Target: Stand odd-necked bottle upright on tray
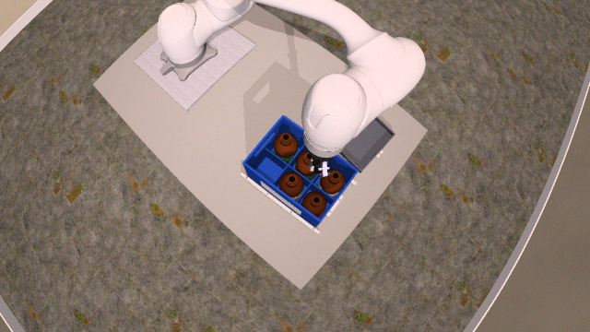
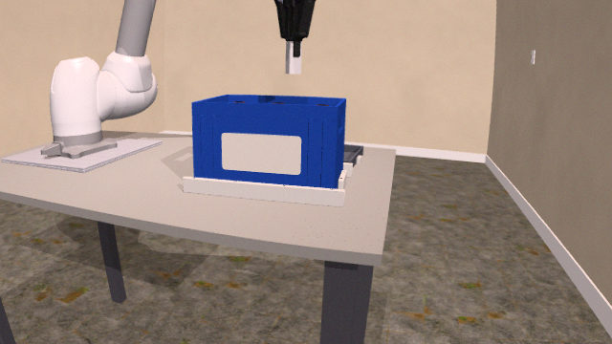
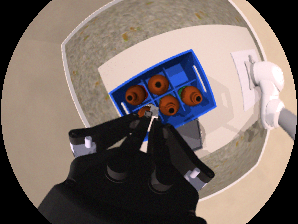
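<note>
A blue crate (image 1: 294,171) with six compartments stands on the table in a white holder; it also shows in the side view (image 2: 268,140) and the wrist view (image 3: 165,96). Several brown bottles stand upright in it, such as one at the far corner (image 1: 286,144) and one at the near corner (image 1: 314,203). The compartment at the left corner (image 1: 264,168) is empty. My gripper (image 2: 294,64) (image 1: 321,169) is shut and empty, well above the crate's top, over the middle bottles. A dark grey tray (image 1: 367,143) lies behind the crate, partly hidden by my arm.
The robot base (image 1: 186,62) sits on a white mat at the far left of the table. The arm's wrist (image 1: 364,92) hangs over the crate and tray. The table's right edge (image 2: 387,205) is close beside the crate.
</note>
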`<state>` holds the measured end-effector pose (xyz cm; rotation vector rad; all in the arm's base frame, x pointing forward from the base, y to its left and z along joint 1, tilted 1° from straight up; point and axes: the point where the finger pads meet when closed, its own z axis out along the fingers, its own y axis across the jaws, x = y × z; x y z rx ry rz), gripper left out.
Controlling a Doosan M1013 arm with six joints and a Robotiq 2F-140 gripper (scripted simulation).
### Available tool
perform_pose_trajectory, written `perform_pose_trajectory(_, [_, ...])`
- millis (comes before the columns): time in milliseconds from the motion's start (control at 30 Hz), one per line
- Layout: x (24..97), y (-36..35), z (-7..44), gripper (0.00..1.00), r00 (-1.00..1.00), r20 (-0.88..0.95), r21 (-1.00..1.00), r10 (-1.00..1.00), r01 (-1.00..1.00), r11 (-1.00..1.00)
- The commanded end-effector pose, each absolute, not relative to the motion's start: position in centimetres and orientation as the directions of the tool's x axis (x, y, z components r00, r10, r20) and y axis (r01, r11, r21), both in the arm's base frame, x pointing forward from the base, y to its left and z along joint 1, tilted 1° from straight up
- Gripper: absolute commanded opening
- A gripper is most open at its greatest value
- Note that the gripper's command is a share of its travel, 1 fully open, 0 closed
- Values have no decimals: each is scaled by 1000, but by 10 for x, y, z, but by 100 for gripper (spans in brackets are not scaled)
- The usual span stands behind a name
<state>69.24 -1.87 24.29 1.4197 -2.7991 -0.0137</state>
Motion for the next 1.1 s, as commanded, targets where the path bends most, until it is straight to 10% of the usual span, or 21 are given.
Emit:
perform_pose_trajectory(0, [727, -42, 242, 0, -590, -1, 11, -807, -807, 590])
perform_pose_trajectory(233, [753, -64, 241, 0, -590, -1, 11, -807, -807, 590])
perform_pose_trajectory(267, [753, -64, 241, 38, -590, -1, 11, -807, -807, 590])
perform_pose_trajectory(1067, [753, -64, 241, 38, -590, -1, 11, -807, -807, 590])
